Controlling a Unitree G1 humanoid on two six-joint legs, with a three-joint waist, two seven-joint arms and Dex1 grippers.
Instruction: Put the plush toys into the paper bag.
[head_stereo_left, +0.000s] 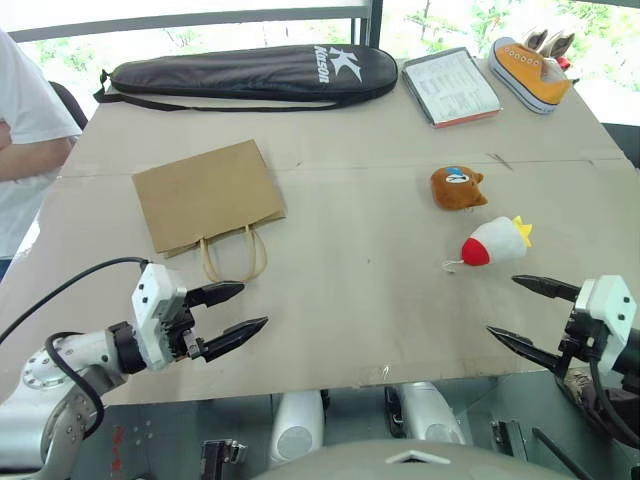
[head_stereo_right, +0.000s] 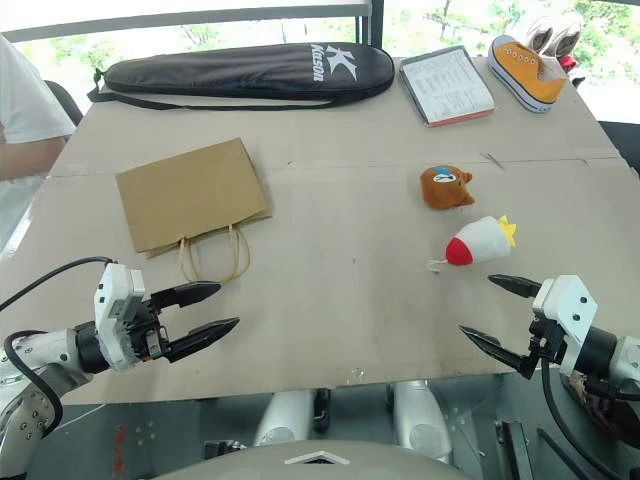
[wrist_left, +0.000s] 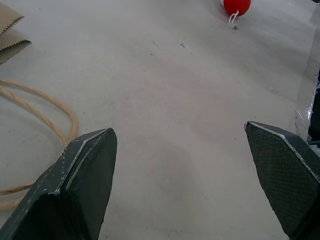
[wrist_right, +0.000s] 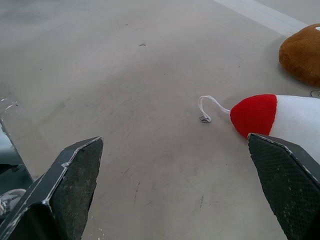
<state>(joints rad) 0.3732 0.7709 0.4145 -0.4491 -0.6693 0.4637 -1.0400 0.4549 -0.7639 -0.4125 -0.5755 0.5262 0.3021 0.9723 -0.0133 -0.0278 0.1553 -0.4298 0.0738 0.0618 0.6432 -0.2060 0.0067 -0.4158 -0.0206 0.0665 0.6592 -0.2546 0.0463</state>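
A brown kraft paper bag (head_stereo_left: 207, 195) lies flat on the left half of the table, its two twisted handles (head_stereo_left: 236, 255) toward me. On the right half rest the two plush toys: a brown bear head (head_stereo_left: 457, 187) and, nearer, a white rocket (head_stereo_left: 497, 241) with a red nose and yellow fins. My left gripper (head_stereo_left: 243, 309) hovers open at the front left, just in front of the bag's handles. My right gripper (head_stereo_left: 517, 311) stands open at the front right, a short way in front of the rocket (wrist_right: 277, 120). Neither holds anything.
A long black zippered racket case (head_stereo_left: 250, 72) lies along the far edge. A clipboard-like booklet (head_stereo_left: 451, 86) and an orange sneaker (head_stereo_left: 530, 72) sit at the far right. A person in a white shirt (head_stereo_left: 20, 130) stands at the table's left side.
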